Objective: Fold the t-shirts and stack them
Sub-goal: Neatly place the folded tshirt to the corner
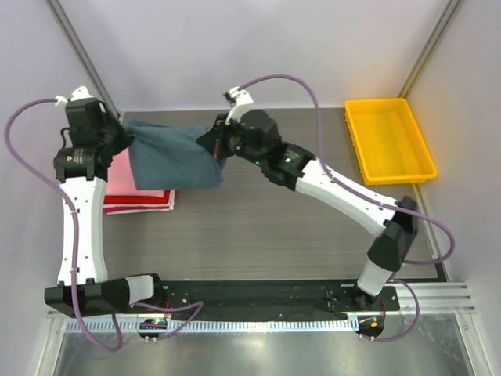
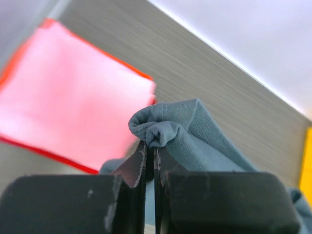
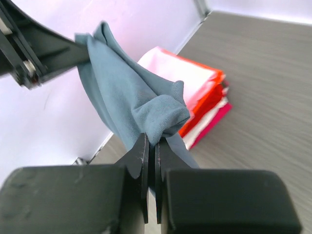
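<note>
1. Left gripper (image 2: 150, 148), black two-finger claw: jaws pressed together, pinching a bunched fold of fabric at the tips.
2. Right gripper (image 3: 151, 141), black two-finger claw: jaws likewise closed, clamping a gathered knot of the same fabric.
3. Slate blue-grey cotton t-shirt (image 1: 172, 157): held off the table between the two claws at the far left of the table, stretched from the left claw (image 1: 125, 135) to the right claw (image 1: 215, 145), with the cloth hanging below them. Its left edge overlaps the stack in the overhead view; whether the hem touches the table cannot be told.
4. Stack of folded t-shirts (image 3: 200, 92), flat rectangles: pink one (image 1: 117, 176) on top, red (image 1: 137, 202) and white layers showing at the edges beneath. It lies at the left edge of the table, beside the left arm.
5. Yellow rectangular plastic tray (image 1: 358, 145): far right corner, well apart from the shirts.
6. Dark grey wood-grain table (image 1: 274, 235): bears items 4 and 5.
</note>
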Robot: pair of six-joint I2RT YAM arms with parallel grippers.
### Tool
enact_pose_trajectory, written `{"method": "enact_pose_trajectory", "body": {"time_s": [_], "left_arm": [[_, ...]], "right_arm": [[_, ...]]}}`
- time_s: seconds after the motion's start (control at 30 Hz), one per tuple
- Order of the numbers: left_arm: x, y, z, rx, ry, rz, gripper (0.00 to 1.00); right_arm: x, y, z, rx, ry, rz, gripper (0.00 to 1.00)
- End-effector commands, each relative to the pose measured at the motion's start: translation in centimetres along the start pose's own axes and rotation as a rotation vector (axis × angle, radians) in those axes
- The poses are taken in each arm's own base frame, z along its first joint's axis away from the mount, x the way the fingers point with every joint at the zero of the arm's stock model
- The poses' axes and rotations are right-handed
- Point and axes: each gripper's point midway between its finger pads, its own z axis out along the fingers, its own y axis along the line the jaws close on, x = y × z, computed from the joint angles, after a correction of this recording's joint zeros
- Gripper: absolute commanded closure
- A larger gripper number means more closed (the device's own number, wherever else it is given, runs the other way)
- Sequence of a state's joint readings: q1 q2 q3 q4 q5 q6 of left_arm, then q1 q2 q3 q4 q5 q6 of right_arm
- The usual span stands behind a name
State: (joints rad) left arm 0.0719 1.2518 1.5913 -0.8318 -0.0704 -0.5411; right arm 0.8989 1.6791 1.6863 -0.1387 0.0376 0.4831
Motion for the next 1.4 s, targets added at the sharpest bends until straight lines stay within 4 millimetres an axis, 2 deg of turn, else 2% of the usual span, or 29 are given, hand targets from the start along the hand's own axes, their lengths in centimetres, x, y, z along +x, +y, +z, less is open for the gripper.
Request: {"method": "enact_pose_trajectory", "body": {"time_s": [0.0,0.03,0.1,0.13,0.17,0.2,0.23,0.27,0.33,0.37,0.43,0.57,0.87,1.03,1.2,1.37], "left_arm": [[-3.4,4.4,-1.4,-0.157,-0.075,0.004,1.0],[-4.0,5.8,-1.2,-0.195,-0.079,-0.015,1.0],[-4.8,7.0,-1.1,-0.226,-0.086,-0.034,1.0],[-5.4,8.3,-1.1,-0.263,-0.093,-0.053,1.0],[-5.4,9.0,-0.5,-0.278,-0.078,-0.062,1.0],[-5.8,9.8,-0.6,-0.3,-0.084,-0.073,1.0],[-6.1,10.3,-0.2,-0.314,-0.083,-0.075,1.0],[-6.1,10.8,-0.1,-0.325,-0.081,-0.082,1.0],[-6.7,11.6,0.2,-0.345,-0.088,-0.088,1.0],[-6.8,11.9,0.3,-0.352,-0.088,-0.086,1.0],[-7.0,12.7,0.8,-0.374,-0.081,-0.088,1.0],[-7.4,14.1,1.6,-0.403,-0.083,-0.095,1.0],[-8.9,14.7,4.3,-0.402,-0.081,-0.092,1.0],[-9.2,15.7,5.1,-0.415,-0.076,-0.093,1.0],[-8.9,16.2,6.5,-0.405,-0.057,-0.097,1.0],[-9.2,16.5,7.3,-0.397,-0.064,-0.106,1.0]], "right_arm": [[-1.0,3.5,1.7,-0.019,-0.054,0.022,0.99],[-0.5,4.3,2.4,-0.028,-0.048,0.026,0.99],[-0.1,5.6,4.3,-0.033,-0.056,0.038,0.99],[0.5,6.9,4.6,-0.049,-0.048,0.041,0.99],[-0.8,8.1,4.7,-0.071,-0.077,0.057,0.99],[0.8,8.1,6.1,-0.057,-0.056,0.057,0.99],[1.2,8.6,6.9,-0.058,-0.057,0.07,0.99],[0.5,9.2,6.7,-0.072,-0.071,0.074,0.99],[1.9,9.2,8.0,-0.067,-0.051,0.097,0.99],[1.7,9.7,8.1,-0.076,-0.056,0.107,0.99],[2.9,9.5,9.0,-0.067,-0.039,0.117,0.99],[3.8,9.5,9.7,-0.057,-0.034,0.117,0.99],[4.8,8.6,11.6,-0.026,-0.044,0.111,0.99],[6.6,8.0,13.2,-0.01,-0.029,0.112,0.99],[6.4,7.2,14.0,0.01,-0.051,0.111,0.99],[6.1,5.1,14.9,0.042,-0.059,0.124,0.99]]}}
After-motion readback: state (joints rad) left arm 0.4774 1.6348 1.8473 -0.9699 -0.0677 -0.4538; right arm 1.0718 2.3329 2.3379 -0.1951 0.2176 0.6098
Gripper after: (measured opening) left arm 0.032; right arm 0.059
